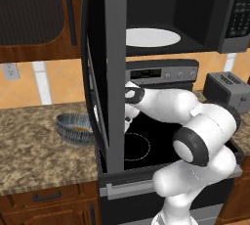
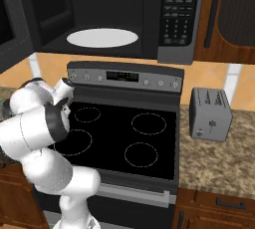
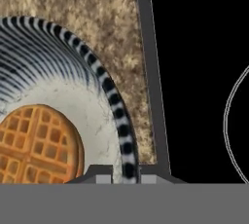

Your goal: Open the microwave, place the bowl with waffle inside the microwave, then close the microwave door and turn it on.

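1. The claw [image 3: 124,173] is clamped on the rim of the bowl [image 3: 73,86], one tip inside the rim and one outside.
2. The waffle [image 3: 36,142] lies in the bowl, just beside the inner tip.
3. The bowl sits on the counter [image 1: 29,141], with the stove [image 3: 204,72] close on the outer tip's side.
4. The microwave [image 2: 114,14] is above the claw, its door [image 1: 105,67] swung wide open.
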Robot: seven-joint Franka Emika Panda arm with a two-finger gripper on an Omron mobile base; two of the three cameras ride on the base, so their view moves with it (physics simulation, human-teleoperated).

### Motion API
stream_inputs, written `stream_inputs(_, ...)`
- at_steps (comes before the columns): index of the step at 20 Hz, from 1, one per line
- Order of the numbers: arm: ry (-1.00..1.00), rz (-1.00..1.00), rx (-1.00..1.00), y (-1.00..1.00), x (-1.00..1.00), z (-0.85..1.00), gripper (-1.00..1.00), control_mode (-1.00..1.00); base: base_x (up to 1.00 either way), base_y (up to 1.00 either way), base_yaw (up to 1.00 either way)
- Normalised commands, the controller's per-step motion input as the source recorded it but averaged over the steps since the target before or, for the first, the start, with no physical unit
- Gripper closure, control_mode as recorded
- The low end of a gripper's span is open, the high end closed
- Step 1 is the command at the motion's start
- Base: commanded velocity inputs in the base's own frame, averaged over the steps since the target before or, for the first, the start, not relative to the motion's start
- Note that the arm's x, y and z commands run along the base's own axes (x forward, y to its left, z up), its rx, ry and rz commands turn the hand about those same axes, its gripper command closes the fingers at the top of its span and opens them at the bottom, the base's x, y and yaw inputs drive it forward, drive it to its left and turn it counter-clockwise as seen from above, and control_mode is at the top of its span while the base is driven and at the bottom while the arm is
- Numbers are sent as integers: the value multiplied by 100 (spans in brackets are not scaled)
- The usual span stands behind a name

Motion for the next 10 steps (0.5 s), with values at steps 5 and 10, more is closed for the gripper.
stream_inputs(5,-14,9,-21,-100,-80,91,100,-100,0,0,0)
stream_inputs(10,-5,3,-6,-100,-57,100,100,-100,0,0,0)
